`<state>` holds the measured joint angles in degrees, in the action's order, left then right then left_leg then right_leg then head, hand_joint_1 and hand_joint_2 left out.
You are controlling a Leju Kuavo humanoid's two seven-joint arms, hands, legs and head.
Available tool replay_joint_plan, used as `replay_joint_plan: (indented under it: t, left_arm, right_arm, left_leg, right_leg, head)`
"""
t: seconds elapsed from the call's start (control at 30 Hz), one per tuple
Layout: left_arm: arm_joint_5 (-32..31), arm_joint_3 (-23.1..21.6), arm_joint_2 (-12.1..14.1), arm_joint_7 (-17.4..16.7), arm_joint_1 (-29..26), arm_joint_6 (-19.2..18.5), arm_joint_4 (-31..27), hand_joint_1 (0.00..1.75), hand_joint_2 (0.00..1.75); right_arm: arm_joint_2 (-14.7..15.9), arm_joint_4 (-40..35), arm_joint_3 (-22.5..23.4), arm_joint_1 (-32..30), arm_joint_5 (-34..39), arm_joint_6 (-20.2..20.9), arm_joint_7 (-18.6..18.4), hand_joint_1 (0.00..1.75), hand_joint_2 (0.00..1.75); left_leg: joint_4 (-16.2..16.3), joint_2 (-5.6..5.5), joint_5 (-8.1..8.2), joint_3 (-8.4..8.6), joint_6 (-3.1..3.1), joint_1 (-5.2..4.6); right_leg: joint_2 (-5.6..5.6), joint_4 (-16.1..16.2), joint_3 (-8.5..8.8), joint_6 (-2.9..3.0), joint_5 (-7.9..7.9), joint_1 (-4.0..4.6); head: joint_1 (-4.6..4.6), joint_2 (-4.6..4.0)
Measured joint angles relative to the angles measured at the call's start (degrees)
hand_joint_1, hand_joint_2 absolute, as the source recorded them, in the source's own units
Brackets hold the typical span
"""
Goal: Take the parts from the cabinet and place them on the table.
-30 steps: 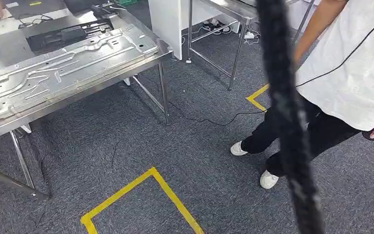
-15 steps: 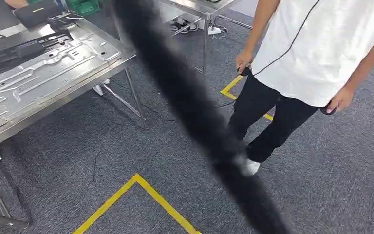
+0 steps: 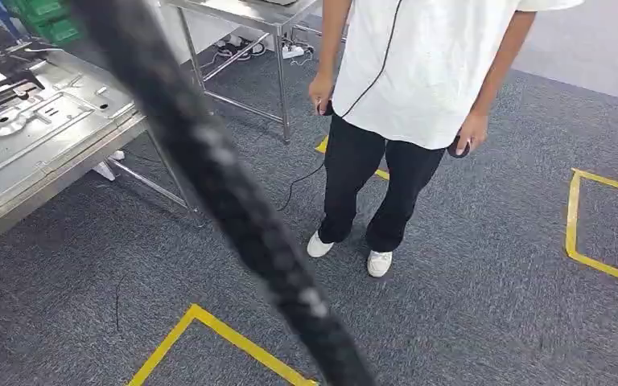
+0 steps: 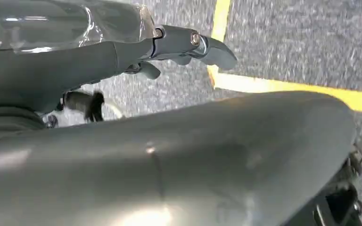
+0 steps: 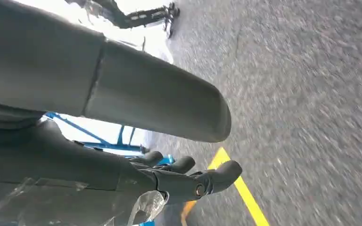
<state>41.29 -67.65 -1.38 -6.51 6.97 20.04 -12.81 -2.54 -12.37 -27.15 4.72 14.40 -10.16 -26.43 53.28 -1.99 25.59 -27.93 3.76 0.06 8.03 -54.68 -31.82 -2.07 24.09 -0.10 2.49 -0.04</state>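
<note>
A large stamped sheet-metal part (image 3: 40,133) lies on the steel table (image 3: 24,205) at the left of the head view, with a black part (image 3: 0,87) behind it. In the left wrist view my left hand (image 4: 169,160) hangs over the grey carpet. Its fingers (image 4: 184,43) stick out loosely apart from the thumb and hold nothing. In the right wrist view my right hand (image 5: 122,94) hangs the same way, fingers (image 5: 188,181) slightly bent, nothing in them. Clear plastic film covers the backs of both hands.
A person (image 3: 418,72) in a white shirt and black trousers stands ahead, a small device in each hand. A thick black cable (image 3: 233,209) hangs diagonally close to the camera. Yellow floor tape (image 3: 233,342) marks squares, another (image 3: 579,233) at right. A second steel table (image 3: 241,12) and green crates (image 3: 44,16) stand behind.
The whole head view has swung to the right: the table has slid off to the left, and the person now stands in the middle. The black cable has swept across the picture.
</note>
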Motion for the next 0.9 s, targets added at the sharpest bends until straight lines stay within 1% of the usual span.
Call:
replay_joint_plan:
  t: [0.03, 0.07, 0.1, 0.13, 0.17, 0.2, 0.23, 0.27, 0.3, 0.33, 0.37, 0.4, 0.47, 0.5, 0.53, 0.57, 0.6, 0.63, 0.67, 0.7, 0.73, 0.77, 0.8, 0.83, 0.87, 0.9]
  left_arm:
    - [0.00, 0.00, 0.02, -0.13, 0.09, 0.02, 0.00, 0.00, 0.00]
    - [0.02, 0.00, 0.04, -0.18, 0.07, 0.22, 0.00, 0.00, 0.00]
    - [0.07, 0.00, 0.04, -0.39, -0.11, 0.55, 0.00, 0.00, 0.00]
    - [0.05, 0.00, 0.07, -0.57, -0.28, 0.83, 0.00, 0.00, 0.00]
    - [0.02, 0.00, 0.09, -0.77, -0.39, 0.85, 0.00, 0.00, 0.00]
    - [0.04, 0.00, 0.13, -1.01, -0.37, 0.70, 0.00, 0.00, 0.00]
    - [0.02, 0.00, 0.17, -0.94, -0.30, 0.37, 0.00, 0.00, 0.00]
    - [-0.06, 0.00, 0.22, -0.79, -0.24, 0.18, 0.00, 0.00, 0.00]
    - [-0.13, 0.00, 0.26, -0.61, -0.22, 0.18, 0.00, 0.00, 0.00]
    - [-0.50, 0.00, 0.43, -0.39, -0.20, 0.48, 0.00, 0.00, 0.00]
    - [-0.72, 0.00, 0.59, -0.24, -0.19, 0.81, 0.00, 0.00, 0.00]
    - [-1.03, 0.00, 0.68, -0.20, -0.07, 1.18, 0.00, 0.00, 0.00]
    - [-1.05, 0.00, 0.77, -0.15, 0.18, 1.95, 0.00, 0.00, 0.00]
    - [-1.05, 0.00, 0.79, -0.15, 0.33, 2.14, 0.00, 0.00, 0.00]
    - [-1.05, 0.00, 0.81, -0.15, 0.46, 2.27, 0.00, 0.00, 0.00]
    - [-1.01, 0.00, 0.81, -0.13, 0.52, 2.45, 0.00, 0.00, 0.00]
    - [-0.66, 0.00, 0.81, -0.13, 0.40, 2.64, 0.00, 0.00, 0.00]
    - [-0.39, 0.00, 0.83, -0.13, 0.23, 2.99, 0.00, 0.00, 0.00]
    - [0.13, 0.00, 0.83, -0.07, -0.05, 3.48, 0.00, 0.00, 0.00]
    - [0.83, 0.02, 0.83, 0.15, -0.28, 4.02, 0.00, 0.00, 0.00]
    - [1.44, 0.07, 0.83, 0.48, -0.43, 4.22, 0.00, 0.00, 0.00]
    - [1.82, 0.11, 0.85, 0.85, -0.40, 4.24, 0.00, 0.00, 0.00]
    - [1.99, 0.17, 0.96, 1.09, -0.28, 4.26, 0.00, 0.00, 0.00]
    - [1.99, 0.17, 1.09, 1.11, -0.19, 4.29, 0.00, 0.00, 0.00]
    - [2.01, 0.18, 1.29, 1.01, -0.17, 4.28, 0.00, 0.00, 0.00]
    - [2.16, 0.17, 1.29, 0.85, -0.24, 4.20, 0.00, 0.00, 0.00]
  right_arm:
    - [-0.02, 0.00, -0.26, 0.01, -0.19, 0.24, -0.13, 0.00, 0.00]
    - [-0.11, 0.00, -0.50, 0.10, -0.22, 0.35, -0.31, 0.00, 0.00]
    - [-0.13, 0.00, -0.70, 0.15, -0.17, 0.46, -0.39, 0.00, 0.00]
    - [-0.24, 0.00, -0.87, 0.24, -0.15, 0.63, -0.48, 0.00, 0.00]
    - [-0.31, 0.00, -1.09, 0.23, -0.02, 1.03, -0.57, 0.00, 0.00]
    - [-0.31, 0.00, -1.33, 0.21, 0.07, 1.55, -0.79, 0.00, 0.00]
    - [-0.31, 0.00, -1.42, 0.20, 0.18, 2.01, -1.12, 0.00, 0.00]
    - [-0.31, 0.00, -1.55, 0.20, 0.33, 2.49, -1.35, 0.00, 0.00]
    - [-0.28, 0.00, -1.64, 0.20, 0.48, 2.75, -1.55, 0.00, 0.00]
    - [-0.31, 0.00, -1.79, 0.24, 0.68, 3.14, -1.72, 0.00, 0.00]
    - [-0.55, 0.00, -1.97, 0.38, 0.70, 3.63, -1.81, 0.00, 0.00]
    - [-0.50, 0.00, -2.08, 0.38, 0.68, 3.91, -1.84, 0.00, 0.00]
    - [-0.48, 0.00, -2.32, 0.17, 0.59, 3.87, -1.49, 0.00, 0.00]
    - [-0.48, 0.00, -2.47, 0.18, 0.77, 3.85, -1.35, 0.00, 0.00]
    - [-0.59, 0.00, -2.60, 0.22, 1.07, 3.98, -1.24, 0.00, 0.00]
    - [-0.59, 0.00, -2.67, 0.26, 1.27, 4.02, -1.25, 0.00, 0.00]
    - [-0.68, 0.00, -2.80, 0.42, 1.18, 4.17, -1.53, 0.00, 0.00]
    - [-0.79, 0.00, -2.91, 0.48, 1.12, 4.15, -1.57, 0.00, 0.00]
    - [-0.87, 0.00, -3.08, 0.47, 1.01, 4.13, -1.62, 0.00, 0.00]
    - [-0.90, 0.00, -3.21, 0.43, 1.01, 4.04, -1.70, 0.00, 0.00]
    - [-1.05, 0.00, -3.34, 0.41, 0.99, 3.98, -1.79, 0.00, 0.00]
    - [-1.11, 0.00, -3.54, 0.38, 0.88, 3.98, -1.84, 0.00, 0.00]
    - [-1.20, 0.00, -3.71, 0.38, 0.81, 3.96, -1.84, 0.00, 0.00]
    - [-1.25, 0.00, -3.82, 0.38, 0.70, 3.89, -1.84, 0.00, 0.00]
    - [-1.49, 0.00, -4.02, 0.42, 0.68, 3.74, -1.81, 0.00, 0.00]
    - [-1.51, -0.02, -4.13, 0.81, 0.72, 3.47, -1.77, 0.00, 0.00]
  left_leg:
    - [-0.16, 0.58, -0.17, 0.09, 0.23, -0.19]
    - [-0.16, 1.31, -0.16, 0.06, 0.69, -0.19]
    - [-0.15, 2.22, -0.14, 0.04, 0.72, -0.24]
    - [-0.14, 3.17, -0.10, -0.06, 0.77, -0.32]
    - [-0.14, 4.05, -0.09, -0.12, 0.75, -0.33]
    - [-0.12, 4.95, -0.05, -0.15, 0.69, -0.26]
    - [-0.10, 5.62, 0.05, -0.13, 0.54, -0.16]
    - [-0.07, 6.28, 0.18, 0.02, 0.31, -0.02]
    - [-0.03, 6.83, 0.35, 0.21, 0.06, 0.15]
    - [0.17, 7.51, 0.66, 0.65, -0.51, -0.12]
    - [0.39, 7.98, 1.11, 0.64, -1.11, -0.34]
    - [0.33, 8.35, 1.08, 0.81, -1.42, -0.36]
    - [0.13, 9.54, 1.03, 1.06, -2.10, 0.05]
    - [0.21, 10.07, 1.23, 1.19, -2.62, 0.25]
    - [1.28, 7.50, 2.20, 0.96, -3.02, 0.72]
    - [3.18, 5.47, 3.71, 0.15, -3.09, 0.66]
    - [9.50, 3.41, 7.39, -2.73, -3.19, 0.72]
    - [14.75, 2.90, 9.74, -5.20, -3.22, 0.68]
    - [19.18, 2.66, 11.13, -7.30, -3.15, 0.66]
    - [20.79, 2.61, 11.01, -8.17, -3.02, 0.65]
    - [19.30, 2.57, 9.50, -7.63, -2.83, 0.61]
    - [15.10, 2.37, 6.87, -5.76, -2.50, 0.57]
    - [9.48, 1.70, 3.98, -3.26, -2.11, 0.52]
    - [3.97, -0.02, 1.48, -0.78, -1.73, 0.50]
    - [0.84, -2.90, 1.23, 0.33, -1.50, 0.30]
    - [0.79, -2.04, 1.00, 0.06, -1.57, 0.27]
  right_leg:
    - [-3.46, -1.50, -0.69, -0.06, 1.17, 0.11]
    - [-5.89, -5.05, -2.32, -0.31, 3.64, 0.06]
    - [-6.74, -9.76, -4.51, -0.62, 6.16, -0.07]
    - [-7.18, -14.91, -6.95, -0.94, 8.36, -0.36]
    - [-7.28, -18.30, -8.48, -1.23, 9.32, -0.61]
    - [-7.40, -18.88, -8.64, -1.50, 8.84, -0.86]
    - [-7.66, -16.55, -7.29, -1.77, 7.30, -1.15]
    - [-8.25, -11.75, -4.54, -2.07, 5.00, -1.41]
    - [-9.11, -6.77, -1.69, -2.26, 3.02, -1.61]
    - [-12.10, -1.03, 1.78, -2.51, 1.47, -1.77]
    - [-12.50, -0.08, 1.94, -2.05, 1.74, -1.31]
    - [-11.44, -0.09, 1.66, -1.36, 1.58, -1.34]
    - [-10.33, -0.12, 1.28, -0.54, 1.60, -0.78]
    - [-9.61, 0.12, 1.36, 0.03, 1.33, -0.79]
    - [-9.16, 0.20, 1.34, 0.35, 1.13, -1.10]
    - [-8.79, 0.19, 1.25, 0.56, 1.02, -1.13]
    - [-8.13, 0.18, 1.01, 0.91, 0.91, -1.06]
    - [-7.40, 0.17, 0.84, 1.11, 0.78, -0.93]
    - [-6.56, 0.15, 0.68, 1.23, 0.70, -0.79]
    - [-5.65, 0.14, 0.63, 1.27, 0.63, -0.69]
    - [-4.75, 0.13, 0.64, 1.25, 0.59, -0.66]
    - [-3.83, 0.13, 0.69, 1.17, 0.49, -0.65]
    - [-3.03, 0.12, 0.76, 1.07, 0.42, -0.65]
    - [-2.33, 0.14, 0.82, 0.94, 0.34, -0.70]
    - [-1.66, -0.02, 0.58, 0.63, 0.22, -0.44]
    - [-1.22, 0.01, 0.43, 0.30, 0.05, -0.60]
  head:
    - [-0.09, 0.00]
    - [-0.18, 0.00]
    - [-0.24, 0.00]
    - [-0.20, 0.00]
    - [-0.22, 0.00]
    - [-0.20, 0.00]
    - [-0.22, 0.00]
    - [-0.20, 0.00]
    - [-0.20, 0.00]
    - [-0.20, 0.00]
    - [-0.20, 0.00]
    - [-0.09, 0.00]
    - [-0.15, 0.00]
    - [-0.15, 0.00]
    - [-0.13, 0.00]
    - [-0.09, 0.00]
    - [-0.11, 0.00]
    - [-0.09, 0.00]
    - [-0.11, 0.00]
    - [-0.11, 0.00]
    - [-0.11, 0.00]
    - [-0.09, 0.00]
    - [-0.09, 0.00]
    - [-0.09, 0.00]
    - [-0.05, 0.00]
    - [-0.11, 0.00]
